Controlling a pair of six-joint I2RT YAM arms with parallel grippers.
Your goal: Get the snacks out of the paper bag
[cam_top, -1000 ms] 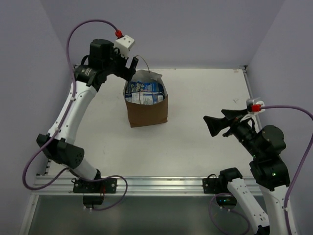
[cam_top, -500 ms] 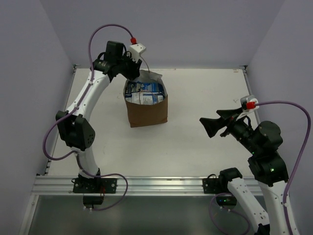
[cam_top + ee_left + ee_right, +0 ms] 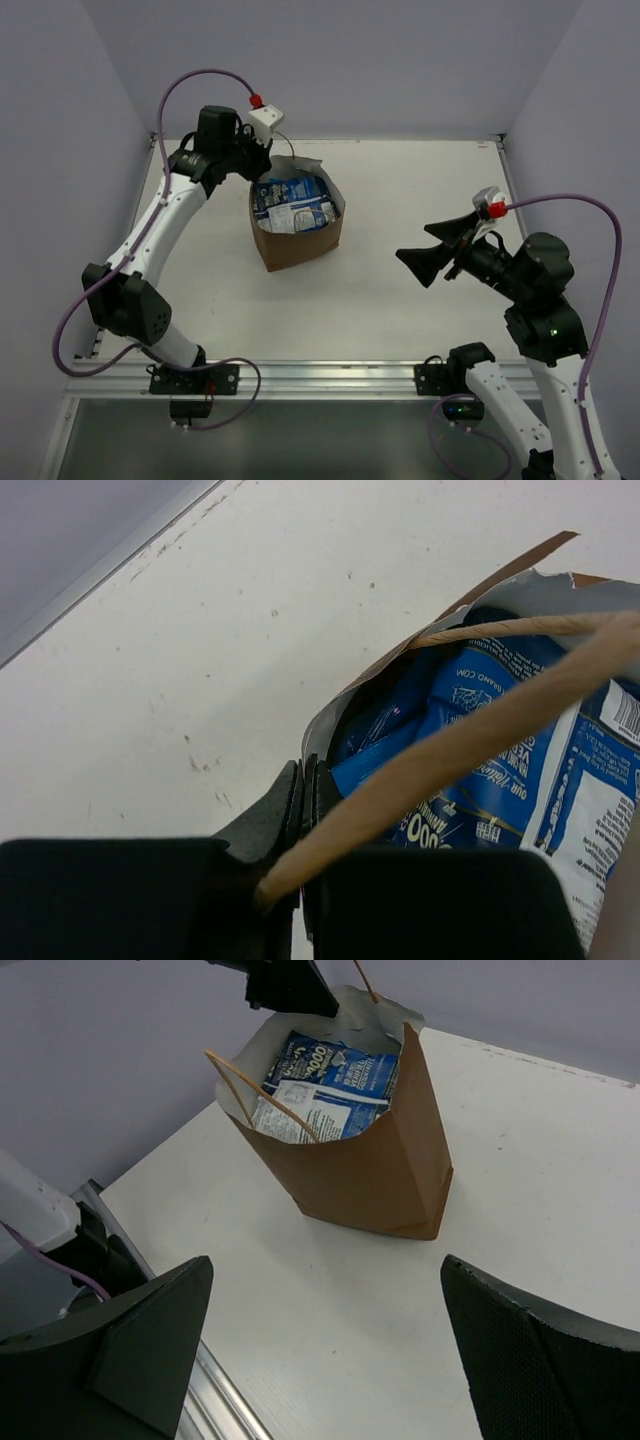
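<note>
Left claw [image 3: 303, 780] is clamped shut on the far rim of the plain brown kraft paper bag [image 3: 298, 243], which stands tilted on the white desk [image 3: 420, 190] with blue glossy snack packets [image 3: 290, 200] inside. Right claw [image 3: 428, 262] (jaws spread, empty) hangs well apart. Recommended: hold the rim steady and reach in from above.

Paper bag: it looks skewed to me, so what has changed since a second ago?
The left gripper shut on the rim of the bag and tugged it, turning a corner toward the arms. The right gripper, open, edged left. The snacks stayed inside.
</note>
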